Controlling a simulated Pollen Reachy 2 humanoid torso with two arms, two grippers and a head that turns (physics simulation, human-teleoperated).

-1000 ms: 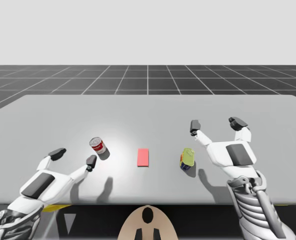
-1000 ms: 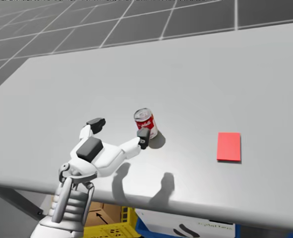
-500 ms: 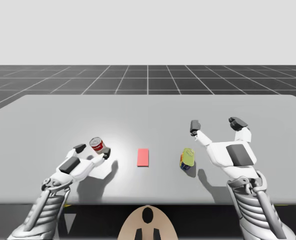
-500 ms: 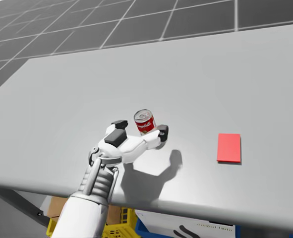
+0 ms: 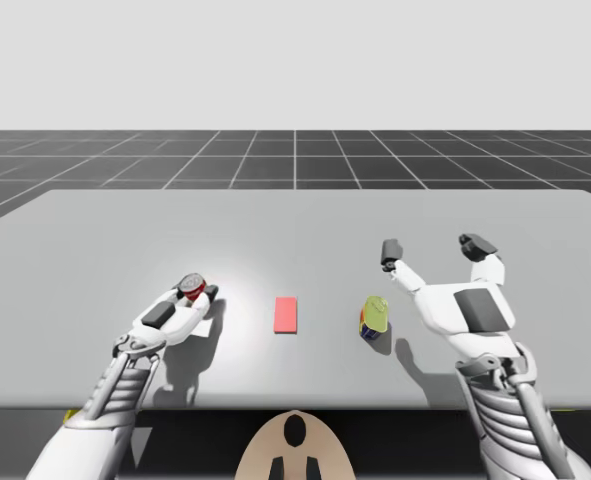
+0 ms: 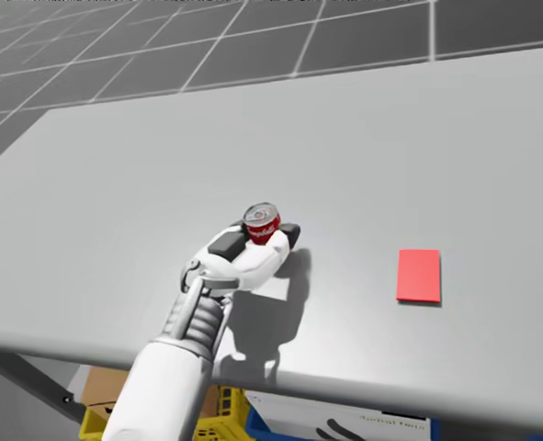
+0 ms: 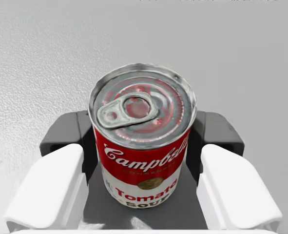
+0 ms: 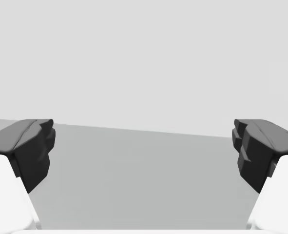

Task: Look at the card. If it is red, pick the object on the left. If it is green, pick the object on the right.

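The red card (image 5: 286,314) (image 6: 419,275) lies flat mid-table. Left of it stands a red and white can (image 5: 192,286) (image 6: 262,220) (image 7: 141,141), upright, with a pull-tab lid. My left gripper (image 5: 195,294) (image 6: 260,239) (image 7: 143,146) is shut on it, one dark pad pressed against each side. Right of the card is a yellow-green can (image 5: 375,316) with a blue part, tilted. My right gripper (image 5: 430,245) (image 8: 144,161) hovers open just right of and beyond that can, with nothing between its fingers.
The grey table (image 5: 295,225) stretches wide behind the objects. Its front edge runs just under my arms. Below that edge sit a yellow crate (image 6: 193,423) and a cardboard box (image 6: 106,390).
My left arm has pushed forward to the red and white can, and its fingers have drawn in from wide apart onto the can's sides. My right arm has stayed put. My head has turned very slightly.
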